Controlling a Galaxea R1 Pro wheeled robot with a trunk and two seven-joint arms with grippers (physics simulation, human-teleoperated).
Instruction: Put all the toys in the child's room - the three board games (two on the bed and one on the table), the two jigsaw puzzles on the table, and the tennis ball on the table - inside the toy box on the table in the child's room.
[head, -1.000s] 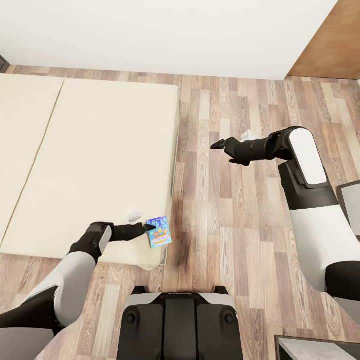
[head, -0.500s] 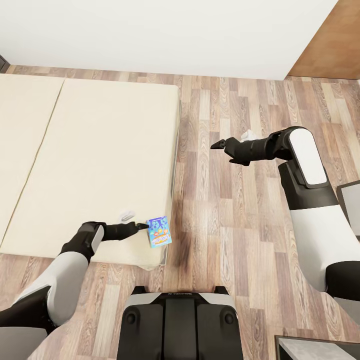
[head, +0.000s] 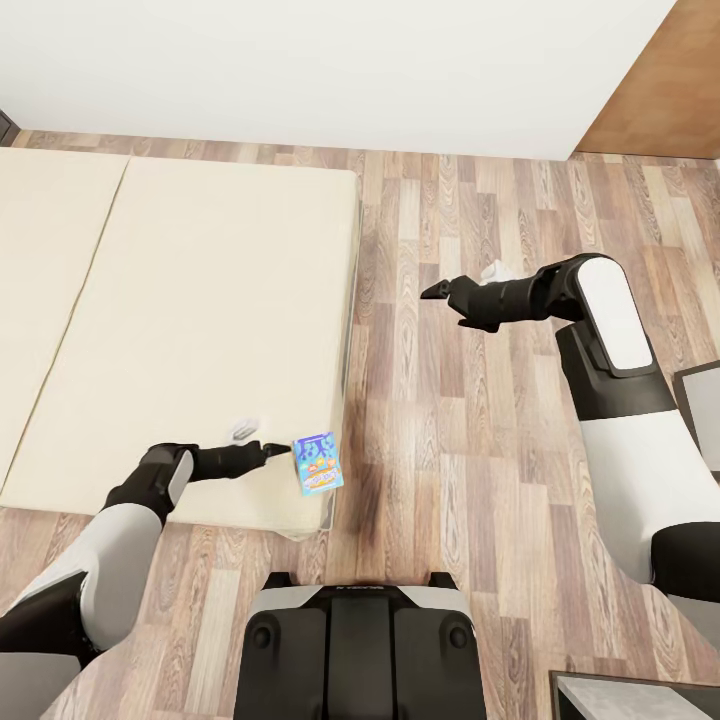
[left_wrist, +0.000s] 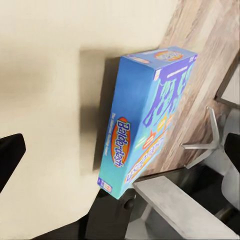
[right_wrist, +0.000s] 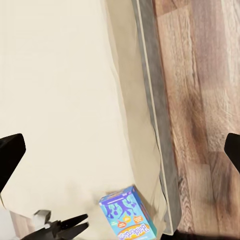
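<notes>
A small blue game box (head: 318, 463) lies flat on the bed (head: 190, 330). It sits at the bed's near corner, close to the edge beside the wood floor (head: 480, 420). The box has bright cartoon print and the word Balderdash on its side, which shows up close in the left wrist view (left_wrist: 145, 130).

The left gripper (head: 278, 450) is low over the bed, just beside the blue box. Its dark tips point at the box. A little gap shows between the tips and the box, so they are apart. The fingers are spread wide, and they hold nothing. In the right wrist view the left gripper (right_wrist: 70, 226) shows as thin dark points next to the blue box (right_wrist: 127, 214).

The right gripper (head: 436, 290) hangs in the air over the wood floor, well apart from the bed and the box. It points toward the bed. Its two fingers are spread wide, one at each side edge of the right wrist view, and it holds nothing.

The bed has a pale beige cover and a dark grey edge (right_wrist: 155, 125). A white wall (head: 330, 70) stands behind the bed. A grey corner of furniture (head: 640, 695) shows near the robot's right side.
</notes>
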